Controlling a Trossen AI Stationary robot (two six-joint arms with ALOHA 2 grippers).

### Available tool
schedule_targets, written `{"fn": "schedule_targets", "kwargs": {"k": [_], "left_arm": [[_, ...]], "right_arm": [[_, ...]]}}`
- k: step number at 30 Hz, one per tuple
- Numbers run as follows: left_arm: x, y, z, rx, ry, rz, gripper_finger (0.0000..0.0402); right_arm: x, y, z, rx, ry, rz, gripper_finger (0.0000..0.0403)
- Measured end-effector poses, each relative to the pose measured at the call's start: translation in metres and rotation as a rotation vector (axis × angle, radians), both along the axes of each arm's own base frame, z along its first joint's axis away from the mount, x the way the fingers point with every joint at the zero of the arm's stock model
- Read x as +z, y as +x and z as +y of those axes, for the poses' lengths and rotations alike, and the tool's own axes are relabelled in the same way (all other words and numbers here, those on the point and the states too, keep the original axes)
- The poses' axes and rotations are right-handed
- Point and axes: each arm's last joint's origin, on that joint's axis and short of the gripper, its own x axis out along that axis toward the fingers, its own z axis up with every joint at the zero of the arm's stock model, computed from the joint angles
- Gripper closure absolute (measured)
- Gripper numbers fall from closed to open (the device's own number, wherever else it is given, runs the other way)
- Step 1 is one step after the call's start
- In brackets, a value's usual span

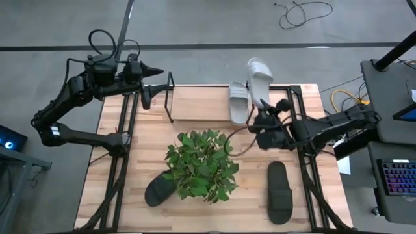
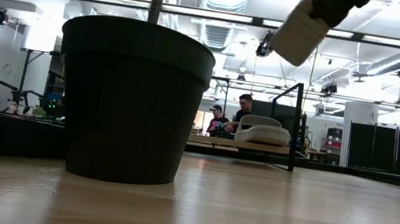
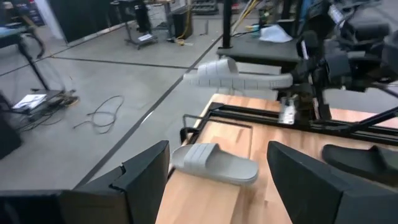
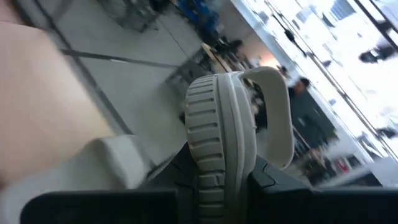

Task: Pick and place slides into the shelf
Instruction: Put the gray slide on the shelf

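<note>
Right gripper [image 1: 262, 104]: we see it clamped on a light grey slide [image 1: 259, 78], lifted above the table's far right edge, fingers narrowly pinching its sole edge.
Held slide: its long axis runs near to far, the outer end past the far edge of the table [image 1: 195, 104]; in the low view it hangs tilted, high over the table.
Second grey slide [image 1: 238, 102]: we see it lying flat at the far right part of the table, in the shelf [image 1: 170, 97], long axis near to far, just left of the held one.
Black slides: one [image 1: 279, 192] lies near right, long axis near to far; the other [image 1: 158, 190] sits near left, partly under the plant [image 1: 201, 162], angled.
Left gripper [image 1: 158, 73]: we see it hovering at the table's far left corner, fingers spread wide, holding nothing.
</note>
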Motion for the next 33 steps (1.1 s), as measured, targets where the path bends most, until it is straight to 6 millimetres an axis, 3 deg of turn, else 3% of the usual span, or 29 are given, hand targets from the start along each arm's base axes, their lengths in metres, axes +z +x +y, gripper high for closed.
{"fn": "schedule_targets", "kwargs": {"k": [4, 10, 17, 22, 33], "left_arm": [[-0.002, 0.004, 0.002, 0.000, -0.004, 0.008, 0.0146], [-0.006, 0.012, 0.005, 0.000, -0.013, 0.030, 0.0146], [-0.007, 0.011, 0.004, 0.000, -0.018, 0.043, 0.0146], [-0.006, 0.009, 0.004, 0.000, -0.017, 0.040, 0.0146], [-0.007, 0.011, 0.005, 0.001, -0.020, 0.044, 0.0146]], "right_arm": [[0.004, 0.008, -0.022, -0.035, 0.031, 0.014, 0.0358], [0.012, 0.026, -0.054, 0.097, 0.085, 0.010, 0.0358], [0.010, 0.022, -0.088, 0.036, 0.048, 0.073, 0.0358], [0.007, 0.021, -0.113, 0.115, 0.123, -0.005, 0.0358], [-0.020, 0.039, -0.135, 0.163, 0.143, -0.004, 0.0358]]}}
